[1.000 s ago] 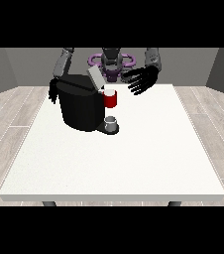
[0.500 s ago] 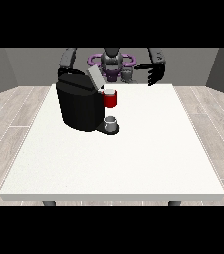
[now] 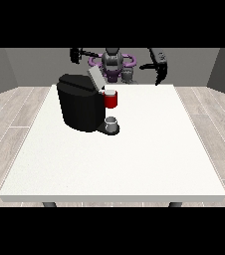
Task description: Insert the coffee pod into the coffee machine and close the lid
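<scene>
Even, bright, diffuse light; table [image 3: 134, 159] white without glare; no visible shadow beneath coffee machine [image 3: 82, 107]; no edge distortion.

You have one view only: a camera across the bench [image 3: 134, 164], raised and tilted down, facing the robot [image 3: 113, 62]. It stands well back; the whole benchtop fits, the robot small at the top. No second view overlaps it.
</scene>
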`<state>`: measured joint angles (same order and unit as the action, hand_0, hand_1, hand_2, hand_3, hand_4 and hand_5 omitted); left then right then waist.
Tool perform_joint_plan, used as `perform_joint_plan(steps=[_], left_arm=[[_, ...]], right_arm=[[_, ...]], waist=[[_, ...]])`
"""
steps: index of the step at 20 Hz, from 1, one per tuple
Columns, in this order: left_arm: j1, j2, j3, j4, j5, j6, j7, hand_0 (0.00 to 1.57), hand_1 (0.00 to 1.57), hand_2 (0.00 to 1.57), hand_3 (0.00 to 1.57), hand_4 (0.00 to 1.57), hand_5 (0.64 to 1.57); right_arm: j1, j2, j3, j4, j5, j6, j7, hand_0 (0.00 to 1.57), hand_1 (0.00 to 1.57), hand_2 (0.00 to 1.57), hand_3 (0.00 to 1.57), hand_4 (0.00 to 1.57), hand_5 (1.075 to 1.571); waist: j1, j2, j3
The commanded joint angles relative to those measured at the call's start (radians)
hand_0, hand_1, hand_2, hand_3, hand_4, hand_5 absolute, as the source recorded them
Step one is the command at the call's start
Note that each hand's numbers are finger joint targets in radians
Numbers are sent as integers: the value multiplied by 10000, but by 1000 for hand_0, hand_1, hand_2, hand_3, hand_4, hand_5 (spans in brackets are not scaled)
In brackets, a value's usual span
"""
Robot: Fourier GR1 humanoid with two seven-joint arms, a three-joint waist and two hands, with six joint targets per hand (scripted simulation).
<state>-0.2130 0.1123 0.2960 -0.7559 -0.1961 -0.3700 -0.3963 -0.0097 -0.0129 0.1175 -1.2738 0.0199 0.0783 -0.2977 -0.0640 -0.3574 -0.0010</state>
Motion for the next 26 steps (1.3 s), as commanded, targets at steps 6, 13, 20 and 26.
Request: perform_joint_plan(steps=[6, 13, 20, 26], left_arm=[[1132, 381, 73, -624, 422, -429, -1197, 0, 0, 0, 0, 217, 1571], [503, -15, -461, -2046, 925, -702, -766, 0, 0, 0, 0, 203, 1571], [1337, -292, -1203, -3621, 1036, -791, -94, 0, 0, 0, 0, 185, 1571], [1922, -31, -1286, -4422, 1140, -840, -554, 0, 0, 0, 0, 376, 1571]], right_arm=[[-628, 126, 1036, -3281, 638, -1046, 1527, 0, 0, 0, 0, 338, 1571], [-1488, 127, 1236, -3125, 1212, -2230, 1876, 0, 0, 0, 0, 366, 1571], [-2149, 129, 1214, -2611, 2010, -3344, 2550, 0, 0, 0, 0, 208, 1571], [-3092, 104, -180, -1561, 1590, -2715, 1929, 0, 0, 0, 0, 353, 1571]], waist=[[-137, 958, 4], [992, 2567, 9], [1582, 2533, 11], [1722, 3149, 11]])
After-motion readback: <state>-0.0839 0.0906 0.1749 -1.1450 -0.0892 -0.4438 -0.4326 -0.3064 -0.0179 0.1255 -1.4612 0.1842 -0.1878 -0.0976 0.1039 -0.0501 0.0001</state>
